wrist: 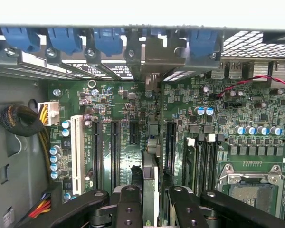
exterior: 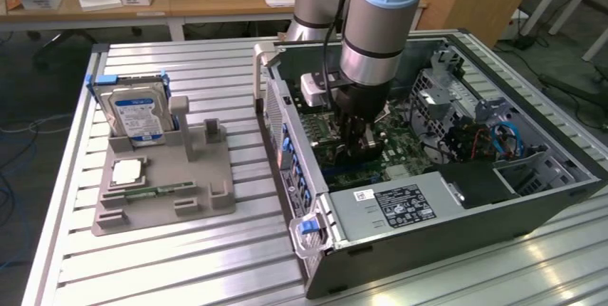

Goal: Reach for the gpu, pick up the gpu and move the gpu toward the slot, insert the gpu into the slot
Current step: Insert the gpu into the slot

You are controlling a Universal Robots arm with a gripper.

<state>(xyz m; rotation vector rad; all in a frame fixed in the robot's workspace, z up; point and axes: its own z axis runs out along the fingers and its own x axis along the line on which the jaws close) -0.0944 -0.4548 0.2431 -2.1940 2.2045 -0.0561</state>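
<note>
Black gripper (wrist: 151, 199) fingers (wrist: 128, 209) are clamping the gpu (wrist: 151, 156) edge-on over the motherboard (wrist: 118, 102), its long axis running toward the case's rear brackets (wrist: 156, 52); no writing is readable.

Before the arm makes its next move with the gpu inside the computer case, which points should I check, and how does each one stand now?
1. Grip: ok. The gpu stands edge-on between the gripper fingers.
2. Position: ok. The gripper is inside the case, above the motherboard.
3. Neighbouring black slots: ok, empty.
4. Cables: ok. The red wire and the sleeved bundle lie away from the gpu.
5. Seating: cannot tell. The gpu's own edge hides the board beneath it.
</note>
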